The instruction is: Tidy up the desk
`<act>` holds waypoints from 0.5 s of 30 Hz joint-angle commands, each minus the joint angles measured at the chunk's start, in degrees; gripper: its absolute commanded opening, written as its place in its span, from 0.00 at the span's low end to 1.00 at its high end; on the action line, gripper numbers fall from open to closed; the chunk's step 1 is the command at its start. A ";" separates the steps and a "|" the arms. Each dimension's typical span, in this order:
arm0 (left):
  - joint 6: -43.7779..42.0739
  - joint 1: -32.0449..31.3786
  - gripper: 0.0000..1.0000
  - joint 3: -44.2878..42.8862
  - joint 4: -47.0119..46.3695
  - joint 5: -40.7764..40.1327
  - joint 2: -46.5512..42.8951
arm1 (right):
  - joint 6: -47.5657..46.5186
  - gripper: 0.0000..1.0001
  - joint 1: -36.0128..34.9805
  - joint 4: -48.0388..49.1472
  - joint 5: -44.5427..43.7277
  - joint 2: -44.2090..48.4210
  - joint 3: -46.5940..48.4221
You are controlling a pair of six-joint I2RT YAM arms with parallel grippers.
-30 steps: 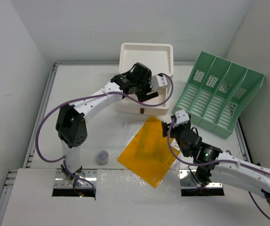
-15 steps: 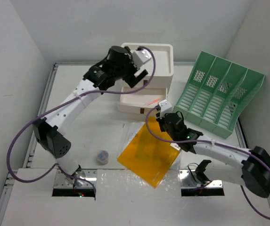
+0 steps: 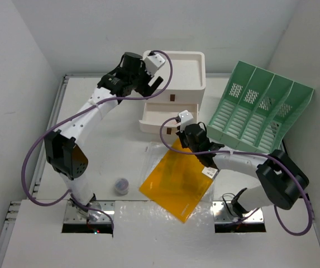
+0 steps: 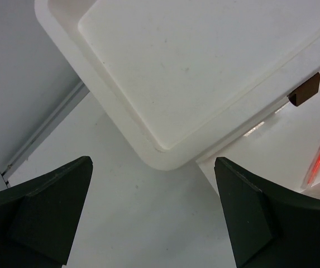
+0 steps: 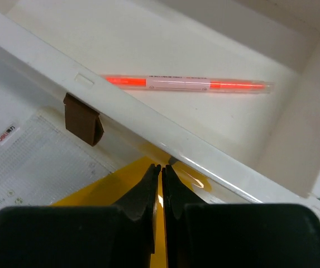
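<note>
The white desk (image 3: 101,148) carries a white drawer box (image 3: 176,70) whose lower drawer (image 3: 158,119) stands pulled out. A red-and-clear pen (image 5: 187,84) lies inside that drawer. My right gripper (image 5: 162,167) is shut with nothing seen between its fingers; its tips sit at the drawer's front wall, right of the brown handle (image 5: 83,120) and over a yellow folder (image 3: 176,178). My left gripper (image 4: 151,206) is open and empty, above bare desk beside the box's front-left corner. In the top view the left gripper (image 3: 148,75) hovers at the box's upper left edge.
A green slotted file rack (image 3: 260,111) stands at the right. A small round cap (image 3: 122,185) lies on the desk near the front left. A clear gridded sheet (image 5: 31,162) lies under the folder's left side. The desk's rim (image 4: 42,134) runs behind the box.
My left arm has swung from the drawer front to the box's front-left corner and opened wider. My right gripper has moved up to the drawer's front and shut.
</note>
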State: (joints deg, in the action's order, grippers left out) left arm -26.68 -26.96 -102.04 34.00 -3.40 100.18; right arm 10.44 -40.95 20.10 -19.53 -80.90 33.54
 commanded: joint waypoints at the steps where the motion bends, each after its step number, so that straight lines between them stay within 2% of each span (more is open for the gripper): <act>1: -0.39 -0.20 0.90 0.00 -3.59 -1.96 0.36 | -0.42 0.05 1.57 7.85 -1.83 -1.62 4.78; 9: -1.27 -0.20 0.90 -0.09 -5.52 -3.72 2.30 | -0.59 0.04 1.93 11.45 -4.03 -5.58 6.63; 15: -0.05 -0.02 0.90 -1.84 -7.54 -5.56 -0.16 | -1.91 0.06 1.93 9.35 0.80 -1.81 4.70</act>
State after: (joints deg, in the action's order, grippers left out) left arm -27.55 -27.00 -101.97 30.89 -6.98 102.85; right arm 9.96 -39.92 23.94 -19.25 -86.28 36.97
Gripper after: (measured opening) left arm 0.901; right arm 0.057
